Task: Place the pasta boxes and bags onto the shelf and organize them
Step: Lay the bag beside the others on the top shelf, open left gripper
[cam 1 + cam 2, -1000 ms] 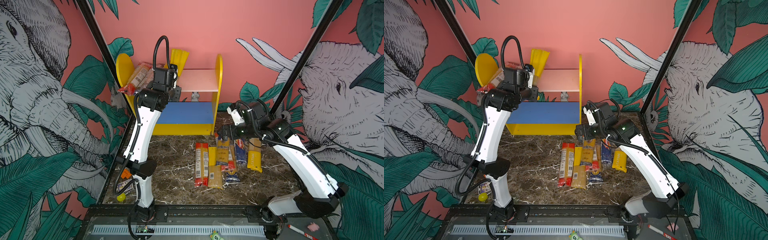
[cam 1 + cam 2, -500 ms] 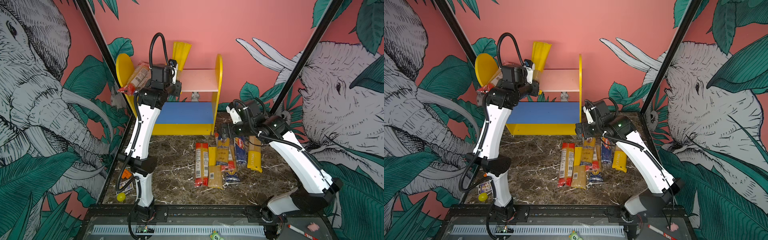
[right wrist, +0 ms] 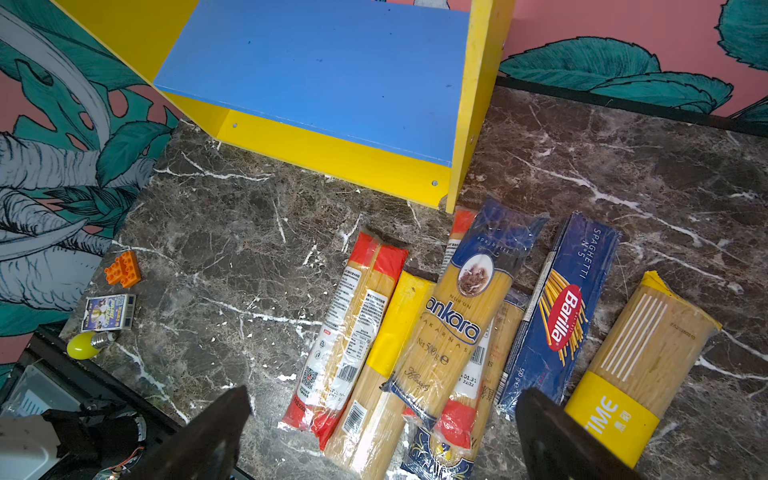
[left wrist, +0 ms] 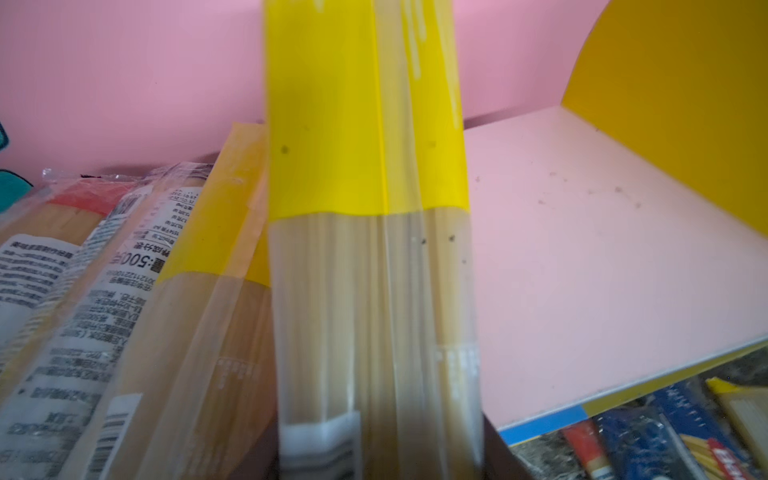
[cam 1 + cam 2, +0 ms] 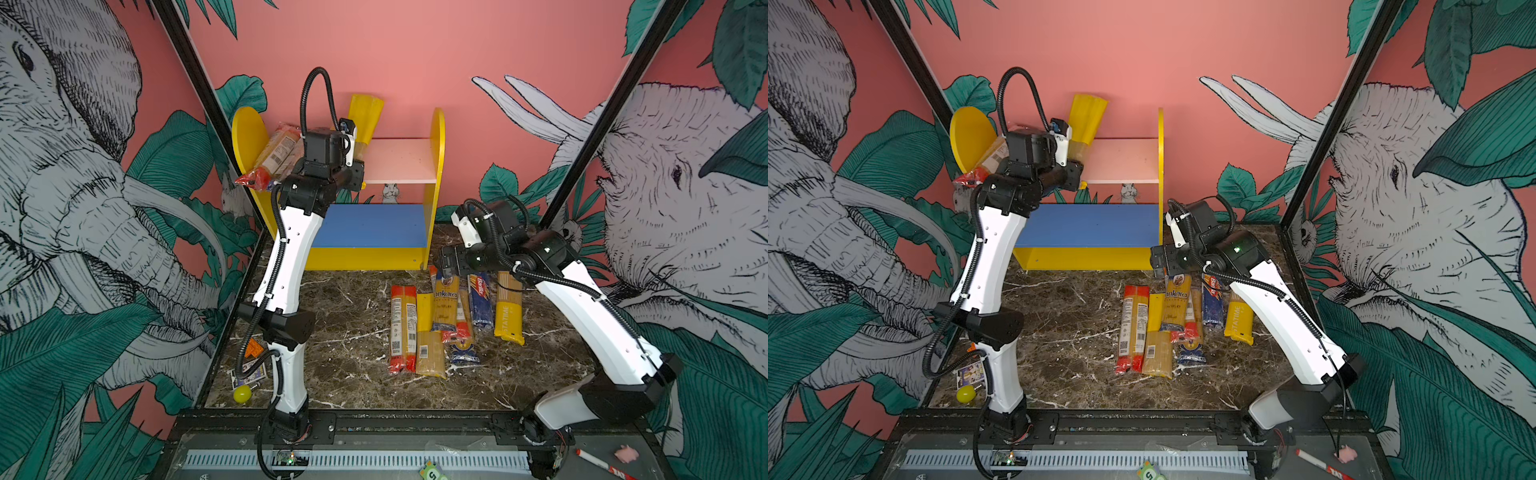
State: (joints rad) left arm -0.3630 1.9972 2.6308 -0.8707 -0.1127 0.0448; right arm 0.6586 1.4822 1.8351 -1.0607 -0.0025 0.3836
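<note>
Marble tabletop [image 3: 249, 249] is carrying most pasta packs [image 3: 457, 332] — only a few are leaning on the shelf [image 5: 438, 166]; right gripper [image 3: 382, 395] is hanging open and empty, left gripper [image 5: 357, 143] — cannot tell.

The right gripper [image 3: 386, 436] is hovering over the marble tabletop [image 3: 232, 232], its jaws standing wide apart and gripping nothing. Between them an Ankara spaghetti bag [image 3: 461, 324] is lying beside a yellow-ended bag [image 3: 401, 328] and red-ended bags [image 3: 353, 328]. A Barilla box [image 3: 561, 316] is lying just ahead of one jaw tip, with a yellow-banded pack [image 3: 640, 357] outside it. Farther ahead, the shelf [image 3: 332, 158] is showing its blue lower board [image 3: 316, 75].
</note>
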